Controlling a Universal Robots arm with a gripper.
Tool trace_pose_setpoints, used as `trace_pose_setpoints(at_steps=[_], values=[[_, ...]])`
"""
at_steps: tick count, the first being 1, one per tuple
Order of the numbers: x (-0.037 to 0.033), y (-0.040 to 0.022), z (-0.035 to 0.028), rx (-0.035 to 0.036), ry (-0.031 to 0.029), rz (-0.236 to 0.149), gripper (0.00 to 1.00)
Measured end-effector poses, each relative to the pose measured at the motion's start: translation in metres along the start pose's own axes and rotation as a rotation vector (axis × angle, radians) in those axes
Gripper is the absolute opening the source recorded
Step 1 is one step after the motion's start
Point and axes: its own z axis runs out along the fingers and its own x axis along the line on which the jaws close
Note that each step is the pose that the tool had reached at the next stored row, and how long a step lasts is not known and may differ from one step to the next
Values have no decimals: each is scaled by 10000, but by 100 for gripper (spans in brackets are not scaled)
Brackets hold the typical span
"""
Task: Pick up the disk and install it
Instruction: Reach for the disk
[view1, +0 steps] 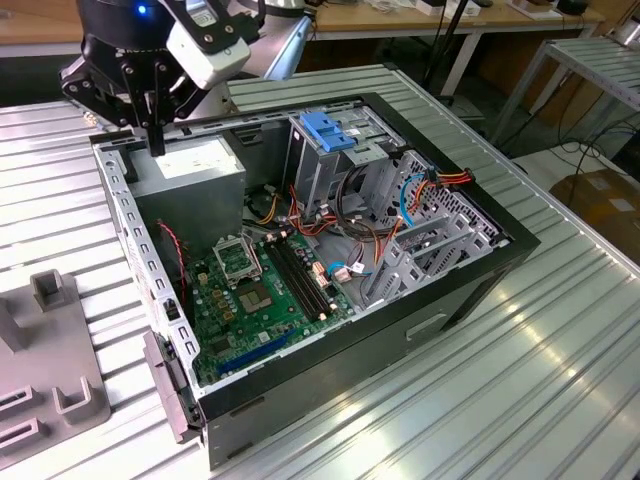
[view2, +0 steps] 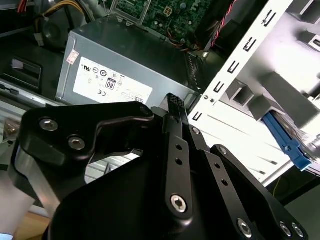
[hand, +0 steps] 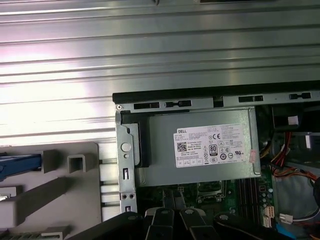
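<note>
Exterior view: the black robot gripper (view1: 157, 146) hangs over one corner of the open black desktop computer case (view1: 500, 228), just above the grey metal power supply box (view1: 195, 172)
Jaws: pressed together with nothing between them; in the second wrist view the two thin black fingers (view2: 176, 130) meet at the tip
Disk: the flat silver-grey metal disk with the bright blue plastic frame (view2: 285, 142) is outside the case; it seems to rest in the light grey plastic holder block (view1: 62, 405), which stands beside the case on the ribbed metal table (view1: 570, 330)
Gripper and disk: apart, no contact between them
Inside the case: a green motherboard (view1: 260, 290), coloured cables, and an upright metal cage with a blue plastic top (view1: 330, 135); this cage is probably where drives belong, but that is only a judgement
Done: nothing of the task can be counted as finished; the disk is not lifted
Left: both parts, the pick-up and the install, are not yet done
</note>
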Motion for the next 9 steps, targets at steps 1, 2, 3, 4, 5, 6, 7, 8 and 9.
trace_pose_setpoints(at_steps=[1,2,3,4,5,6,7,8,9], values=[[9,-1,0,1,0,0,10],[19,-1,-1,0,0,0,10],[33,-3,-1,0,0,0,10],[48,-4,-1,0,0,0,10],[56,-4,-2,1,0,1,10],[65,-5,-2,0,0,1,10],[73,-5,-2,0,0,0,10],[82,-6,-2,0,-1,1,10],[90,-7,-2,0,0,0,10]])
